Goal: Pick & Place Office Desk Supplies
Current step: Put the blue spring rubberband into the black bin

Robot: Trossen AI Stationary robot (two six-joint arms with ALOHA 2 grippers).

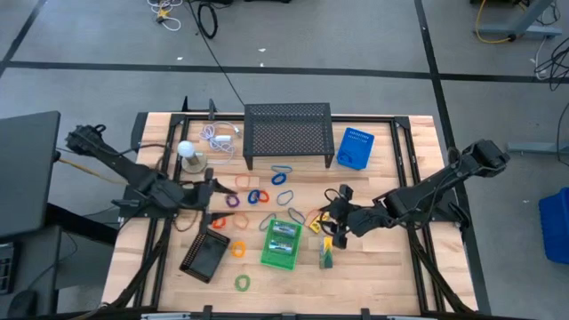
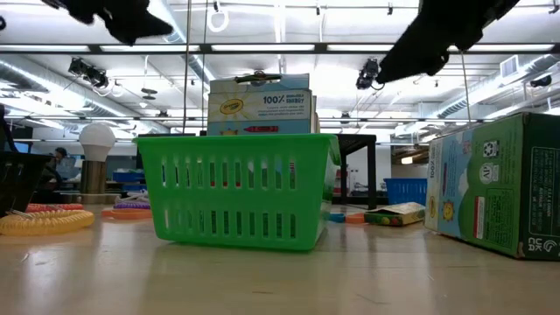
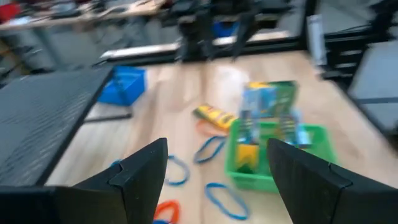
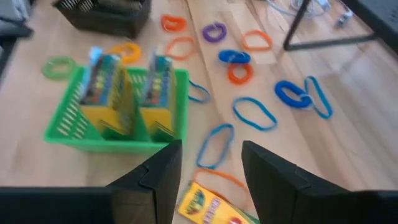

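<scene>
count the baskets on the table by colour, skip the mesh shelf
green basket: 1
blue basket: 1
black basket: 1
total: 3

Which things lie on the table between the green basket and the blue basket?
In the high view, between the green basket and the blue basket lie blue loops on the wood; the right gripper hangs beside that stretch.
</scene>
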